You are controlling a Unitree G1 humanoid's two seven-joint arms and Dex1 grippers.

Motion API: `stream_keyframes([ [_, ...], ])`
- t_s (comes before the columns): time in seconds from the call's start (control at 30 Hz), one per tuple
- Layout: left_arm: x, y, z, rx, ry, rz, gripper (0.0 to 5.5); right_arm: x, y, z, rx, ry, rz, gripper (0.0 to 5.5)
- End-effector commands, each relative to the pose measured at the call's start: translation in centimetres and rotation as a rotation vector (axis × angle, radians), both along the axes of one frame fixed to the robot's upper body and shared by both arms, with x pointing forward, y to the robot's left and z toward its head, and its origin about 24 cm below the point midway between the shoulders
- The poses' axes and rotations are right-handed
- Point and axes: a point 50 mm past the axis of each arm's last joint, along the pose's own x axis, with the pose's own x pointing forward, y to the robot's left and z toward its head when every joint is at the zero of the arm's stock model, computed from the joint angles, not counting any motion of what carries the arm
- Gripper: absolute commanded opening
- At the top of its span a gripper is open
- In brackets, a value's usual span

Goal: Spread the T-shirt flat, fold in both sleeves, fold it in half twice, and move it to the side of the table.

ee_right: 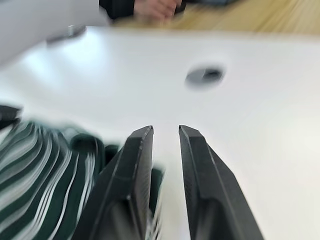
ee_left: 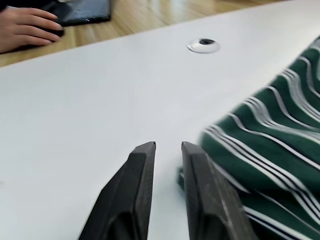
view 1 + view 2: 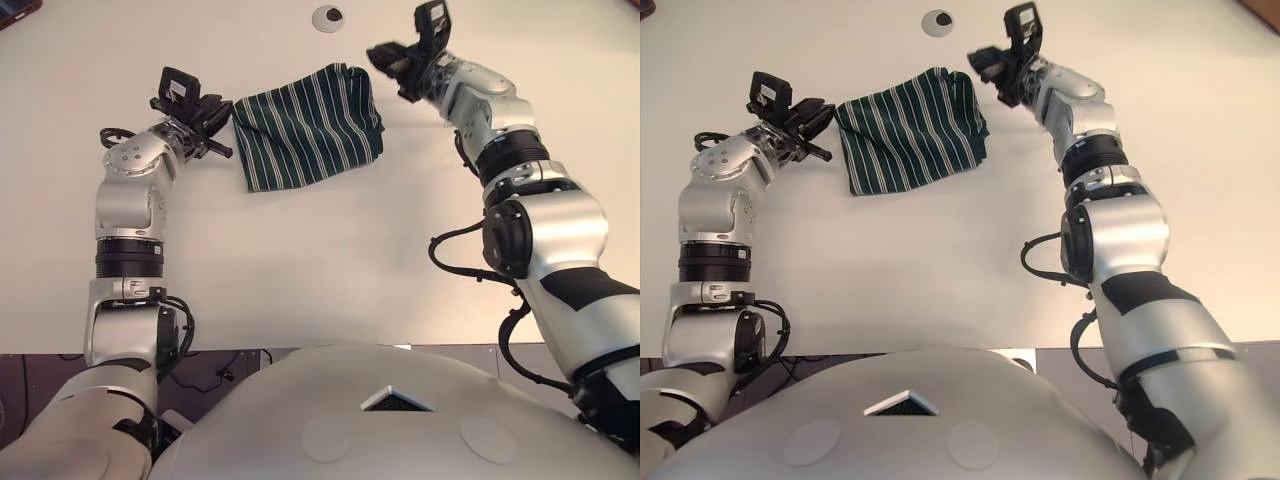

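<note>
Folding looks done; my left end effector [image 2: 168,146] and right end effector [image 1: 166,130], narrow and empty, flank the T-shirt [image 3: 310,125], which next needs gripping and shifting aside.

Soft striped cloth T-shirt [image 3: 310,125]; smooth matt table [image 3: 300,260]; wood surface [image 2: 150,15] beyond.

There was one T-shirt [image 3: 310,125], one table [image 3: 300,260] and one grommet [image 3: 327,17] in its top. There were two grippers, the left gripper [image 2: 168,146] and the right gripper [image 1: 165,129], each with two fingers [image 2: 135,190], which made four fingers in all.
</note>
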Motion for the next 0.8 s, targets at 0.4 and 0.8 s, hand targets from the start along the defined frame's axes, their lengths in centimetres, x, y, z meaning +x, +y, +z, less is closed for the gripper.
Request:
stream_keyframes([
  [0.4,-1.7,-0.7,2.0,-0.161,-0.203,0.087,0.04,-4.5,7.9,-6.3,-0.069,0.21,0.197,0.0],
  [0.8,-3.5,-2.0,-1.1,-0.118,-0.127,0.103,0.04,-13.4,-22.0,-11.8,-0.287,0.642,-1.472,0.0],
])
